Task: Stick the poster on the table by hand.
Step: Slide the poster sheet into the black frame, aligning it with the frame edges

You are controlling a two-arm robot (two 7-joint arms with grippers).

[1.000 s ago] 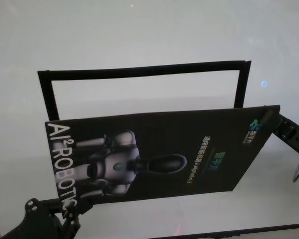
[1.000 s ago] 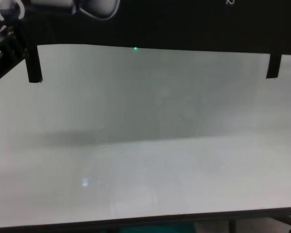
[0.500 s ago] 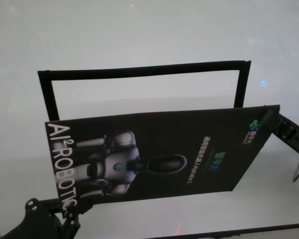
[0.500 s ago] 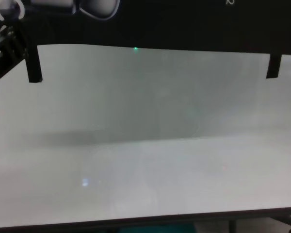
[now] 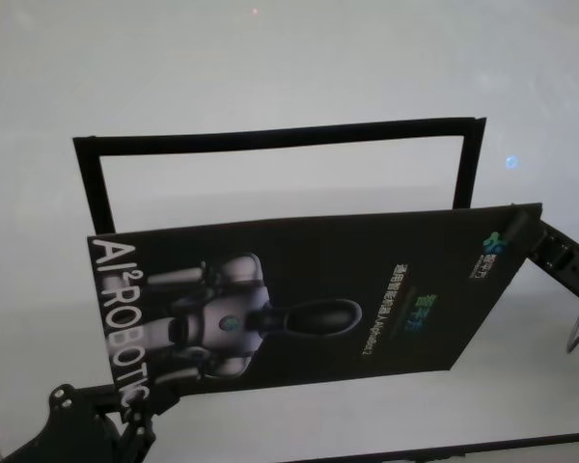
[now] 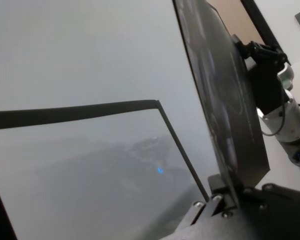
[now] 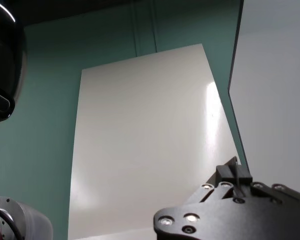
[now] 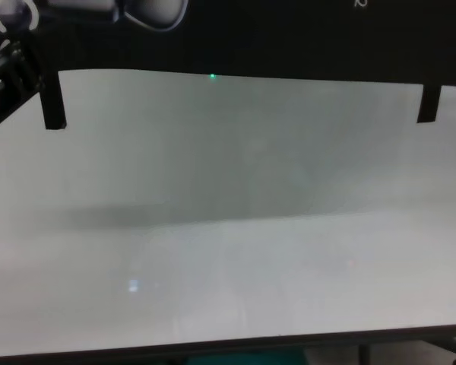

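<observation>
The poster (image 5: 309,299) hangs in the air above the table (image 5: 270,68), held by both grippers, tilted so its printed face shows to the head view. Its left short edge carries the white letters "AI² ROBOTIC", with the grey-white robot picture next to them and small white text nearer the right edge.

The left gripper (image 5: 125,410) is at the poster's lower left corner, just under the white letters. In the left wrist view its fingers (image 6: 225,197) are pressed together on the poster's edge, and the sheet rises edge-on from them. The right gripper (image 5: 521,224) is at the poster's upper right corner, beside the small logo. In the right wrist view its fingers (image 7: 235,175) are closed on the thin edge of the sheet, with the pale back of the poster spreading away from them.

On the table beyond the poster lies a frame (image 5: 270,135) of narrow black strips, open in the middle; its near part is hidden behind the poster in the head view.

In the chest view the poster's lower edge (image 8: 289,46) crosses the top, clear of the table, with the near ends of the frame's side strips showing below it at the left and the right. A faint shadow lies on the table below it
</observation>
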